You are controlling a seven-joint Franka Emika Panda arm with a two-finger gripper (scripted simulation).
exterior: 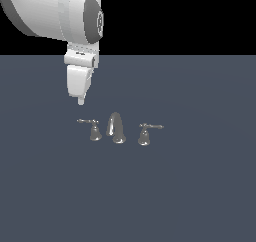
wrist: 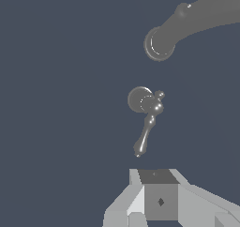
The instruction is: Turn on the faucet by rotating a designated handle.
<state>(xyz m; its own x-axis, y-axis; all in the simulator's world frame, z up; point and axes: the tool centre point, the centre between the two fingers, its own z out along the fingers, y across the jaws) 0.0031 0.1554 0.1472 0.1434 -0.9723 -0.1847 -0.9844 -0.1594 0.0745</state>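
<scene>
Arm poised above the left-lever handle, no contact yet.

The gripper [exterior: 81,100] hangs just above and behind the handle [exterior: 93,129], which sits at the exterior view's left of the faucet's curved spout [exterior: 116,127]; the mirror handle [exterior: 145,134] stands on the far side. From the wrist view the thin lever [wrist: 146,132] lies right ahead of the gripper [wrist: 157,193]. How wide the fingers are, I can't tell. Best bet: drop beside the lever tip and sweep it round its base, pushing, not pinching. No containers here.
</scene>
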